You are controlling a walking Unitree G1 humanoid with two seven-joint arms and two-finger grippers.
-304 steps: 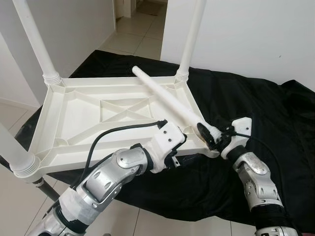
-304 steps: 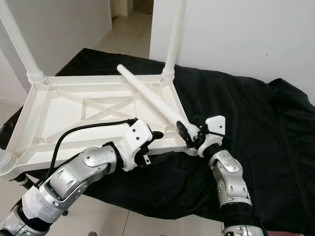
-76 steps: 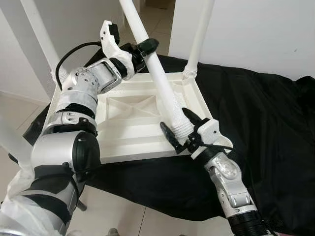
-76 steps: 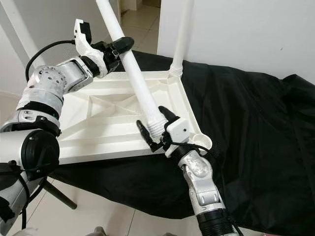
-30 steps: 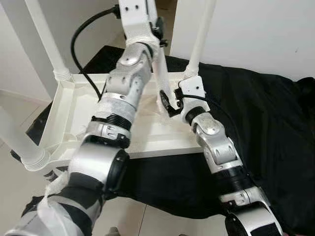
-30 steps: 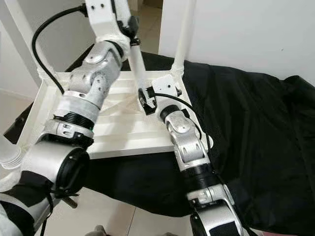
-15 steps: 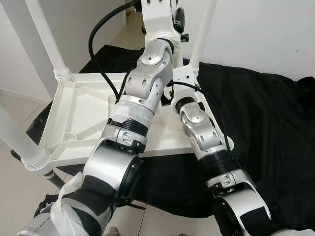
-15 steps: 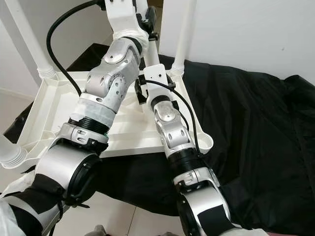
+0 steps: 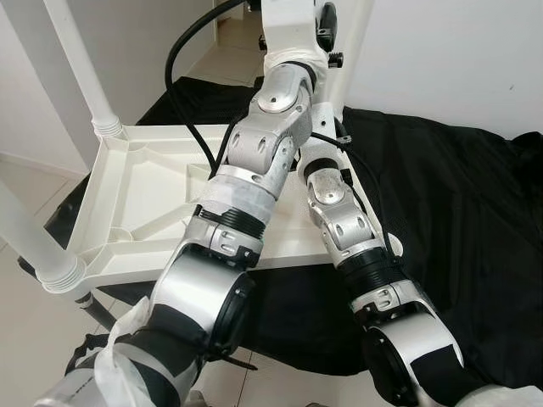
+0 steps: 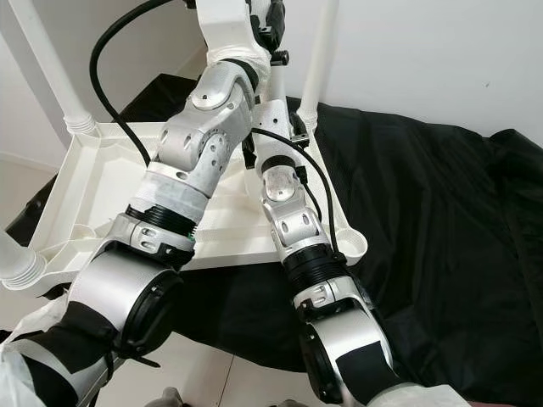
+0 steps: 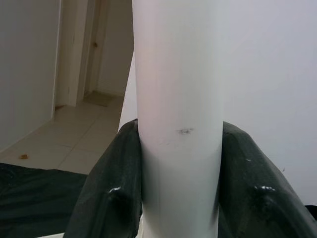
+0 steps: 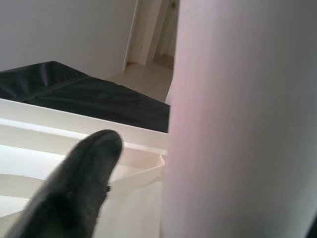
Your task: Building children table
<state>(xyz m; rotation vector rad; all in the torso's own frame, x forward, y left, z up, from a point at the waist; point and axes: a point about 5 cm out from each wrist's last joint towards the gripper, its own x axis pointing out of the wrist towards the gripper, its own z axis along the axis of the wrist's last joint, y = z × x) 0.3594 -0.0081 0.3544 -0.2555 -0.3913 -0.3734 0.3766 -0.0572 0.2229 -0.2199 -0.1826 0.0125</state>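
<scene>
One upturned white tabletop [image 9: 144,182] lies on a black cloth [image 9: 441,195], with three legs standing in its corners: far left [image 9: 81,68], near left [image 9: 30,242] and far right [image 10: 318,55]. A fourth leg [image 11: 178,119] is held upright over the tabletop, close to the far-right leg. The left gripper [image 11: 181,193] pinches it high up, one black finger [image 11: 106,193] on each side. The right gripper's finger [image 12: 74,183] lies beside the leg lower down; whether it clamps cannot be told. A second ago this leg leaned nearer the tabletop's middle; both arms have since carried it toward the far-right leg. The tabletop's near-right corner socket [image 10: 352,244] stands open beside the right arm [image 10: 293,220].
</scene>
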